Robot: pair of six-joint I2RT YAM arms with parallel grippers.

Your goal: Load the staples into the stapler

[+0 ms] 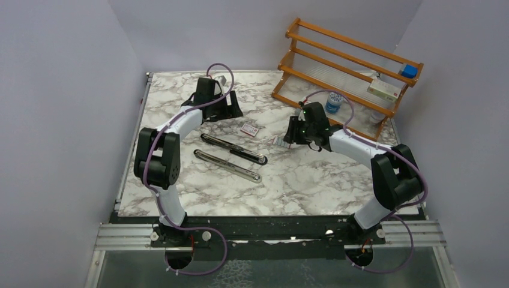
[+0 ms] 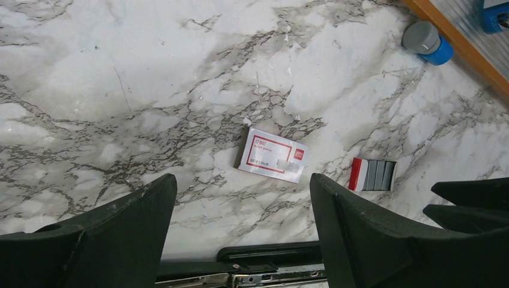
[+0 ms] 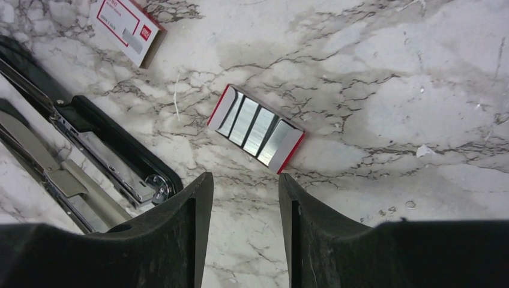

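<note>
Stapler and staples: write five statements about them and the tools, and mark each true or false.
1. The staple tray lies on the table, in neither tool. True.
2. The right tool is shut on a staple strip. False: its jaws stand open and empty, with the tray ahead of them.
3. The stapler is closed. False: it lies swung open, with its silver channel exposed.
4. The white-labelled box sleeve lies apart from the tray. True.
5. The left tool holds the stapler. False: it is open and empty, over the sleeve.
</note>
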